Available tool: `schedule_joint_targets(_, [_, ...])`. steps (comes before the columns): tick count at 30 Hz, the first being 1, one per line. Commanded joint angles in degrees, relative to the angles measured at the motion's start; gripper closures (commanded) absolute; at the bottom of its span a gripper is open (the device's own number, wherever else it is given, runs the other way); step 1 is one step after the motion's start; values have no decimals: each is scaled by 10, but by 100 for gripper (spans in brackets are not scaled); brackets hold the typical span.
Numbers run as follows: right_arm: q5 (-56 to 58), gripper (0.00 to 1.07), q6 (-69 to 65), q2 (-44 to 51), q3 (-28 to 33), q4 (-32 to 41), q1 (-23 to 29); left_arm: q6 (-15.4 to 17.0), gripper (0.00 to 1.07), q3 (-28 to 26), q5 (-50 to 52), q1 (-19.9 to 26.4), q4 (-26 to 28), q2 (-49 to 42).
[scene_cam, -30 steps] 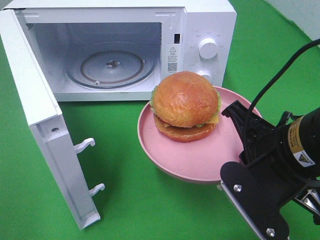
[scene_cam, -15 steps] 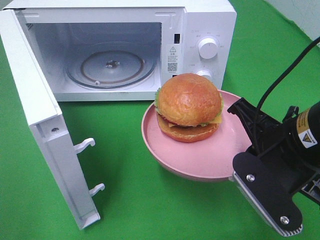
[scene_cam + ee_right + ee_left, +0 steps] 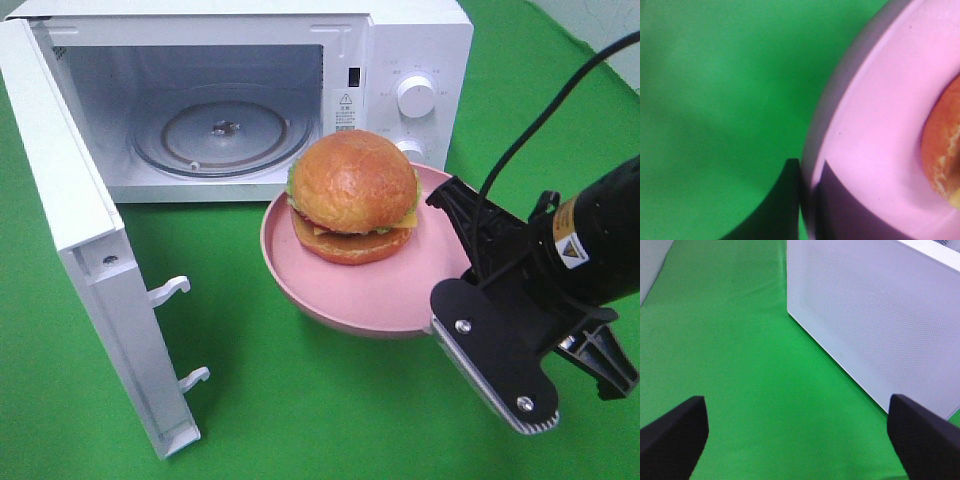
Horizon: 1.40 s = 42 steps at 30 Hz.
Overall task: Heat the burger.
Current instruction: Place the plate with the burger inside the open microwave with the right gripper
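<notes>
One burger [image 3: 352, 195] sits on the pink plate [image 3: 370, 300], near the front right of the open microwave [image 3: 240, 90]. The right gripper [image 3: 452, 262] pinches the plate's right rim, right of the bun and not touching it. From the left wrist, the left gripper [image 3: 800, 440] is spread wide over the green cloth [image 3: 740, 365]. From the right wrist, the jaws clamp the rim, with the burger further in on the plate.

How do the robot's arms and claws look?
The right claw is black: a flat finger plate with two silver screws and a pale ridged pad edge. Its black arm carries a yellow warning label and a black cable. Of the left claw, only two black fingertips show.
</notes>
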<state>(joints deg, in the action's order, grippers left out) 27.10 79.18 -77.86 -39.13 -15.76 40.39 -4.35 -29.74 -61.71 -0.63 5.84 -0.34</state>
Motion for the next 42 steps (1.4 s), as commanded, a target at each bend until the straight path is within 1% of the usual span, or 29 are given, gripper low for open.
schedule_joint_targets(1, [-38,107,-6,-16,-30,-5,-1,3,17,2,5,-1,2,-9])
schedule_joint_targets(2, [-42,107,-10,-28,-44,-3,-1,3,17,2,5,-1,2,-9])
schedule_joint_targets(5, [-48,107,-11,-40,-54,-3,-1,3,17,2,5,-1,2,-9])
schedule_joint_targets(12, [-81,107,-19,-76,-75,-7,32,3,17,2,5,-1,2,-9])
schedule_joint_targets(15, [-88,107,-22,-106,-97,-7,41,3,17,2,5,-1,2,-9])
schedule_joint_targets(16, [-88,107,-22,-106,-97,-7,41,3,17,2,5,-1,2,-9])
schedule_joint_targets(17, [-88,107,-22,-121,-112,-7,41,3,17,2,5,-1,2,-9])
schedule_joint_targets(19, [-88,107,-23,-129,-120,-7,41,3,17,2,5,-1,2,-9])
schedule_joint_targets(24, [-85,107,-28,-166,-162,-7,41,3,17,2,5,-1,2,-9])
schedule_joint_targets(31, [-83,107,-48,-201,-199,-5,41,3,17,2,5,-1,2,-9])
schedule_joint_targets(33, [-79,107,-47,-222,-225,-5,39,3,17,2,5,-1,2,-9])
schedule_joint_targets(36, [-76,107,-47,-229,-233,-4,38,3,17,2,5,-1,2,-9])
schedule_joint_targets(37, [-66,107,-47,-241,-248,-3,37,3,17,2,5,-1,2,-9])
schedule_joint_targets(38, [-66,107,-47,-241,-248,-3,37,3,17,2,5,-1,2,-9])
schedule_joint_targets(40, [-52,107,-47,-267,-279,-3,37,3,17,2,5,-1,2,-9])
schedule_joint_targets(42, [-52,107,-47,-272,-288,-3,37,3,17,2,5,-1,2,-9])
